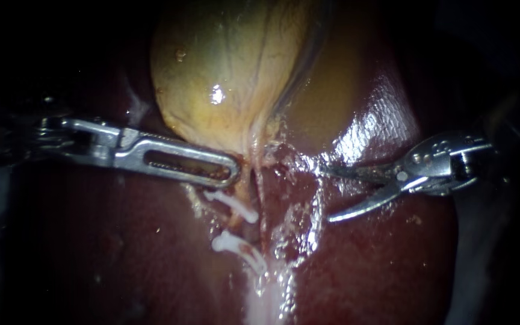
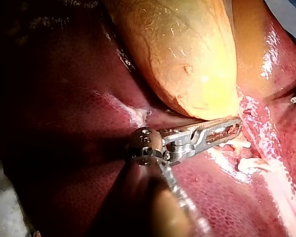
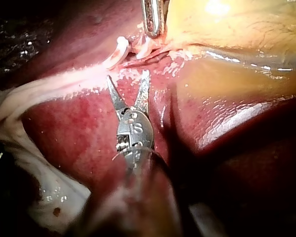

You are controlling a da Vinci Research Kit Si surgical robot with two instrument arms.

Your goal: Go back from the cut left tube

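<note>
Left of the right instrument, whose jaws stand wide open and empty, the clipped tube runs near to far. Withdrawal goes rightward, along the shaft. The left instrument has its jaws closed on the gallbladder neck.

The left instrument reaches in level, jaws clamped on the gallbladder (flat side up); the right instrument holds its curved blades spread wide.
</note>
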